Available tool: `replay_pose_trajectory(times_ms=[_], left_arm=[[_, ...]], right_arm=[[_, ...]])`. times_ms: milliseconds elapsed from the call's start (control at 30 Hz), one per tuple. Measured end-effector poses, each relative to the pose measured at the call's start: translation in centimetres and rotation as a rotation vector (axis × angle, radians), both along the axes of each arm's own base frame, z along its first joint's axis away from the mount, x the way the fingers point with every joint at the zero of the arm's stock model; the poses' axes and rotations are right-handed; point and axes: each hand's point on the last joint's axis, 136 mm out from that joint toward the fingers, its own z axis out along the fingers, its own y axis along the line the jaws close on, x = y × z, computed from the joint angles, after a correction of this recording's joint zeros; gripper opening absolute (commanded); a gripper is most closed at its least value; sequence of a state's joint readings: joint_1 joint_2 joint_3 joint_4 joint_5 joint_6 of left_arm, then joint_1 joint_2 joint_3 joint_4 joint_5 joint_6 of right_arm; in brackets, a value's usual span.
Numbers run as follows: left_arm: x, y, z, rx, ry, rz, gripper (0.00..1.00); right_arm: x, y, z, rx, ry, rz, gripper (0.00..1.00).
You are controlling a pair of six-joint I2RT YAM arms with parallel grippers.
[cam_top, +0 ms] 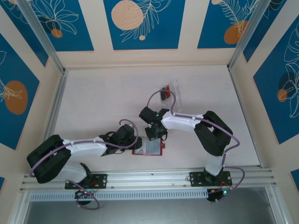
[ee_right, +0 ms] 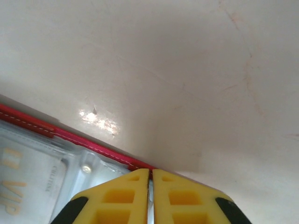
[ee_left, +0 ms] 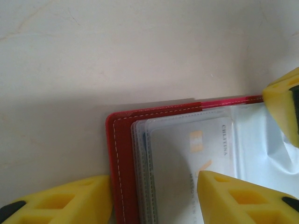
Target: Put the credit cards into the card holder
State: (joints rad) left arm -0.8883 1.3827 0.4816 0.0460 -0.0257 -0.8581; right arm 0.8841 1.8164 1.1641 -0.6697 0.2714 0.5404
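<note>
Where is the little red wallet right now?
In the top view, the open red leather-like wallet lies on the white table near its front edge, between the left gripper and the right gripper.

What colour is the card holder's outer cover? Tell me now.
The card holder is red, with pale stitching near its edge; clearest in the left wrist view.

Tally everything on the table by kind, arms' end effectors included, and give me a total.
End effectors: 2 (left end effector, right end effector)
Red card holder: 1
Clear tray: 1
Pale card in a sleeve of the holder: 1
Cards in the tray: too small to count
Total counted: 5
</note>
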Motion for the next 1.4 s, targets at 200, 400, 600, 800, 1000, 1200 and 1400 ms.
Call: replay_pose_trajectory(times_ms=[200, 400, 600, 800, 1000, 1200, 1400], left_arm=[[0.0, -0.1, 0.0, -0.003, 0.001, -0.002, 0.53], [0.1, -0.2, -0.1, -0.001, 0.007, -0.003, 0.52], [0.2, -0.4, -0.1, -0.007, 0.012, -0.004, 0.53], [0.3, -0.5, 0.0, -0.015, 0.011, -0.005, 0.53], [0.3, -0.5, -0.1, -0.021, 0.011, 0.002, 0.57], [0.3, -0.6, 0.7, -0.063, -0.019, -0.001, 0.64], [0.0, -0.6, 1.1, -0.103, -0.044, -0.017, 0.71]], right_arm=[[0.2, 0.5, 0.9, -0.003, -0.016, 0.013, 0.0], [-0.2, 1.5, 1.3, 0.038, 0.013, 0.026, 0.0], [-1.1, 3.2, 2.0, 0.148, 0.1, 0.02, 0.0], [-1.2, 4.6, 2.1, 0.251, 0.187, -0.03, 0.0], [-1.3, 4.9, 1.3, 0.312, 0.289, -0.117, 0.04], [-1.8, 4.5, 1.4, 0.339, 0.357, -0.175, 0.17], [-2.4, 4.1, 1.8, 0.348, 0.409, -0.205, 0.22]])
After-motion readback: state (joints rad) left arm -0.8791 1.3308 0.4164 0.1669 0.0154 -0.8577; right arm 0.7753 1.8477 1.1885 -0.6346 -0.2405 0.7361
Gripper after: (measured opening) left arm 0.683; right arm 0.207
